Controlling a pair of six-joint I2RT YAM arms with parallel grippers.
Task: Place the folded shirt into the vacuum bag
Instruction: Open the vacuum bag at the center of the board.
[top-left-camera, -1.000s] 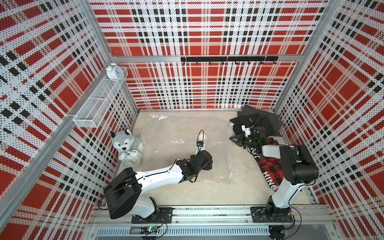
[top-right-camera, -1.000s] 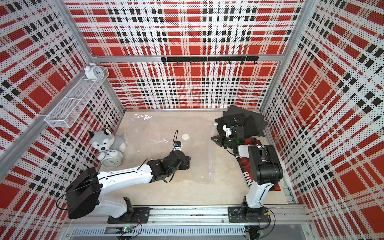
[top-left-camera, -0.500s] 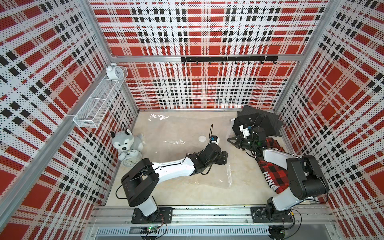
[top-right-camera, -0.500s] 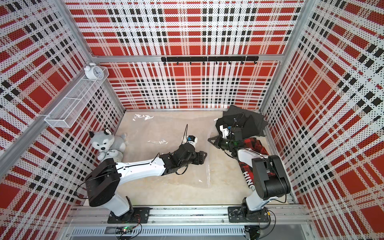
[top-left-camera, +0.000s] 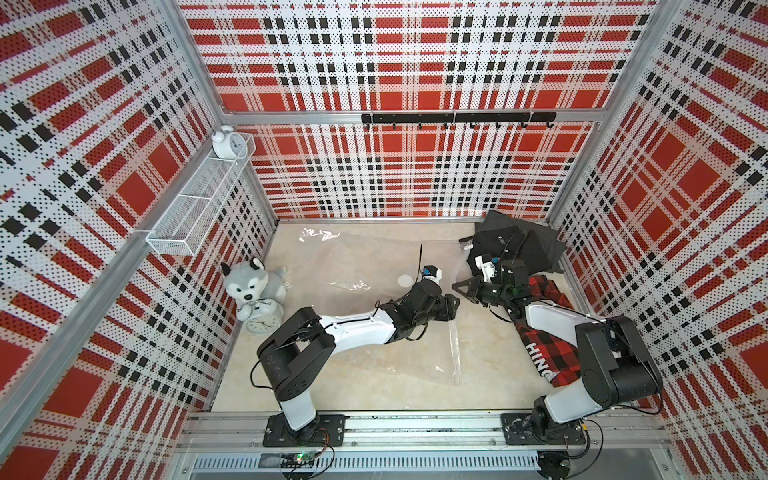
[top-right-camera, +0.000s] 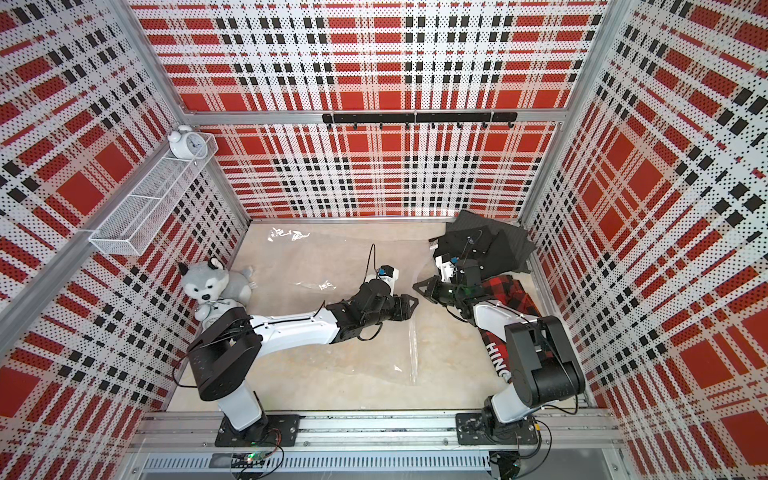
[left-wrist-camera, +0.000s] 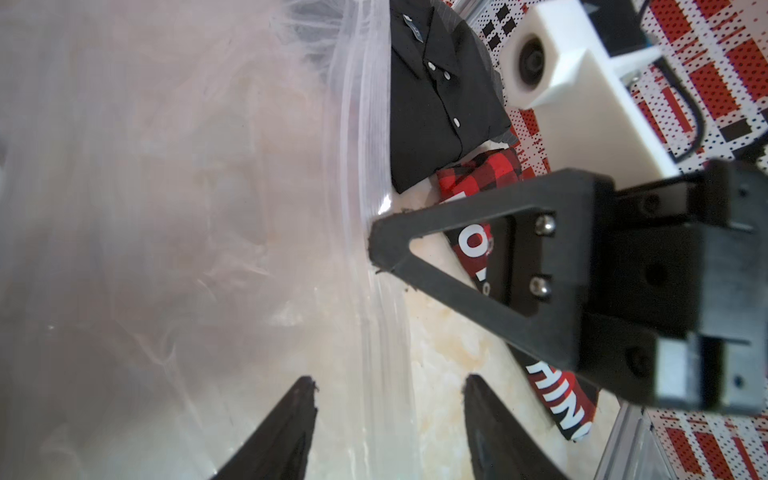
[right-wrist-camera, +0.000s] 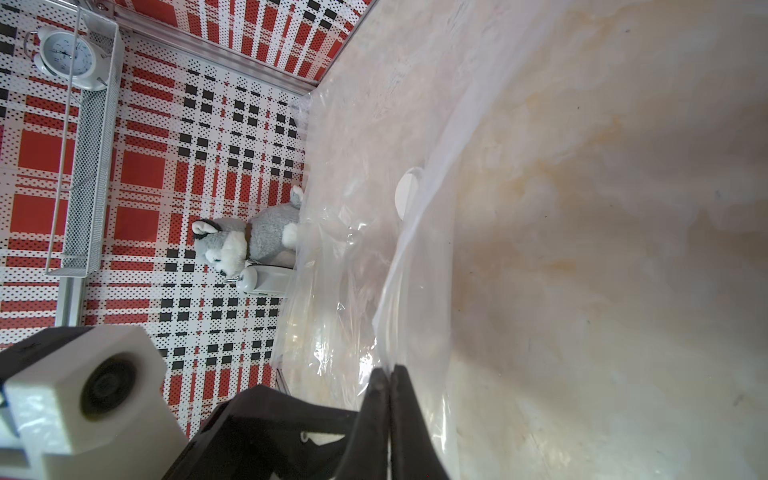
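the right gripper (right-wrist-camera: 388, 374) pinches the mouth edge of the vacuum bag (top-left-camera: 353, 257) lying flat mid-table, while the left gripper (left-wrist-camera: 390, 380), jaws apart, straddles that same edge, likely to spread it for the black shirt (top-left-camera: 519, 245) and plaid shirt (top-left-camera: 557, 357) lying outside it at the right.

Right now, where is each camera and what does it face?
Top views: overhead, looking down on the vacuum bag; both arms show.
Left wrist: on the left arm, facing the right end effector; left end effector shows.
Right wrist: on the right arm, facing the husky; right end effector pinches the bag.
Both wrists share the bag.
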